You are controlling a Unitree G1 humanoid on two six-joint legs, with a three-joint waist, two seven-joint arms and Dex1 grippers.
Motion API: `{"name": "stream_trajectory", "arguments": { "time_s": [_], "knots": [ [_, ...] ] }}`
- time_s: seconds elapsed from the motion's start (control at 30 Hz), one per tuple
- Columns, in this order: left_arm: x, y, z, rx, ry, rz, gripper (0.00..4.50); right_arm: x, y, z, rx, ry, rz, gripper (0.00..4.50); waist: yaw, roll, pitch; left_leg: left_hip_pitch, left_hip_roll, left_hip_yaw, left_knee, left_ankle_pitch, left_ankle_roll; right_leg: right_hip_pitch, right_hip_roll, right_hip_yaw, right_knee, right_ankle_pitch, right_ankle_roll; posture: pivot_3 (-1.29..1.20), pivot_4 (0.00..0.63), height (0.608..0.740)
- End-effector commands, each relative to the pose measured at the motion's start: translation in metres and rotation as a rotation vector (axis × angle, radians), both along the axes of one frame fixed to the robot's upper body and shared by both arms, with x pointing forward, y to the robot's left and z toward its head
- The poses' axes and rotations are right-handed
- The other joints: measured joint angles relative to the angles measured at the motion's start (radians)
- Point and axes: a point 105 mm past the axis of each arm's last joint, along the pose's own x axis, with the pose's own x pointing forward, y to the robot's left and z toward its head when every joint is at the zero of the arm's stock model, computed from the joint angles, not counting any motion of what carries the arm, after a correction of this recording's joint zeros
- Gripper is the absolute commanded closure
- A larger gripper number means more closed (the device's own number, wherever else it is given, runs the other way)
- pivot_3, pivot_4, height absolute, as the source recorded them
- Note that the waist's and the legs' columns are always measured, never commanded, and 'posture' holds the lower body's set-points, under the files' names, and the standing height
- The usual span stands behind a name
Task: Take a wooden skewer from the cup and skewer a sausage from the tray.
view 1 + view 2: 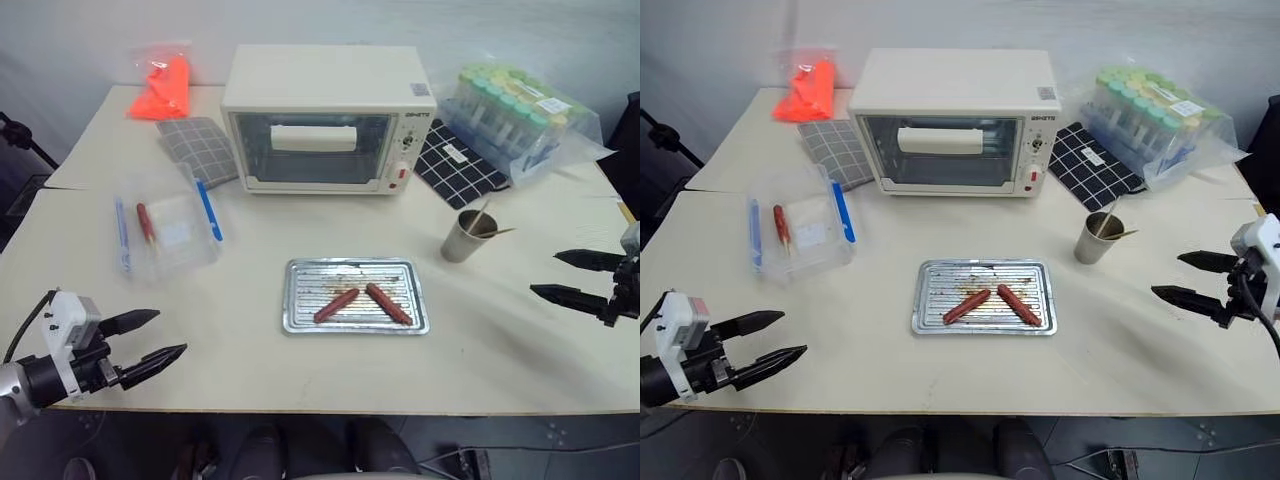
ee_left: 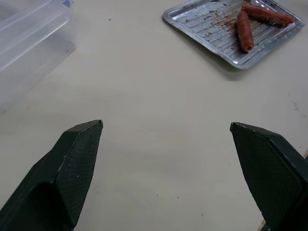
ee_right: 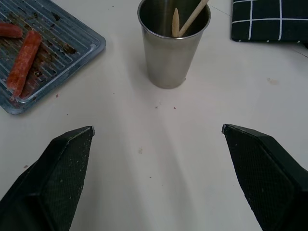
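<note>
Sausages two on one tray, skewers two in one cup, left tool and right tool both spread

Light: bright, even, from overhead
Shadows: soft, short beside cup and tray
Glare: mild on counter
Focus: sharp throughout

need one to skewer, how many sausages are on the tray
2, both on the tray: one sausage left of middle, the other sausage to its right, their far ends nearly meeting.

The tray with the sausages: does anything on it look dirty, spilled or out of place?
Yes. The tray has brown grease stains on its ribbed floor around the two sausages, which lie slanted toward each other. Nothing has spilled onto the table.
</note>
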Motion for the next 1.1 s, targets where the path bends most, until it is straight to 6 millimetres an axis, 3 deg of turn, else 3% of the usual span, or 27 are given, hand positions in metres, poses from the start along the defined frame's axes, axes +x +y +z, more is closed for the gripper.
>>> {"name": "stream_trajectory", "arguments": {
  "time_s": [0.03,0.33,0.6,0.73,1.0,1.1],
  "knots": [
    [0.002,-0.006,0.009,0.018,-0.047,-0.023,0.01,0.001,-0.001,0.020,-0.027,-0.058,0.004,0.05,-0.001,0.000,0.000,0.000,0.000,0.000,0.000,0.000,0.000,0.000,0.000,0.000,0.000,0.000,0.000,0.00,0.150,0.740],
    [0.010,-0.003,0.009,-0.004,-0.053,0.040,0.01,0.001,-0.005,0.011,0.005,-0.062,-0.065,0.05,-0.004,0.000,0.000,0.000,0.000,0.000,0.000,0.000,0.000,0.000,0.000,0.000,-0.001,0.000,0.000,0.00,0.150,0.740],
    [0.013,-0.019,0.007,-0.019,-0.051,-0.007,0.01,0.002,-0.005,0.008,-0.023,-0.102,-0.097,0.05,-0.002,0.000,0.000,0.000,0.000,0.000,0.000,0.000,0.000,0.000,0.000,0.000,0.000,0.000,0.000,0.00,0.150,0.740],
    [0.014,-0.032,0.004,-0.036,-0.044,-0.025,0.01,0.008,-0.003,0.006,0.056,-0.163,-0.195,0.05,-0.003,0.000,0.000,0.000,0.000,0.000,0.000,0.000,0.000,0.000,0.000,0.000,-0.001,0.000,0.000,0.00,0.150,0.740],
    [0.034,-0.083,0.045,-0.231,-0.174,-0.146,0.01,0.004,0.040,-0.002,0.322,-0.283,-0.352,0.05,0.003,-0.001,-0.001,-0.001,0.002,-0.003,0.002,0.000,-0.005,0.000,0.004,0.000,0.002,0.000,0.000,0.00,0.150,0.740],
    [0.040,-0.096,0.057,-0.264,-0.191,-0.200,0.01,0.004,0.046,-0.007,0.385,-0.284,-0.399,0.05,0.002,-0.002,-0.001,-0.001,0.002,-0.003,0.003,0.000,-0.005,0.001,0.005,0.000,0.002,0.000,0.001,0.00,0.150,0.740]
  ]
}}
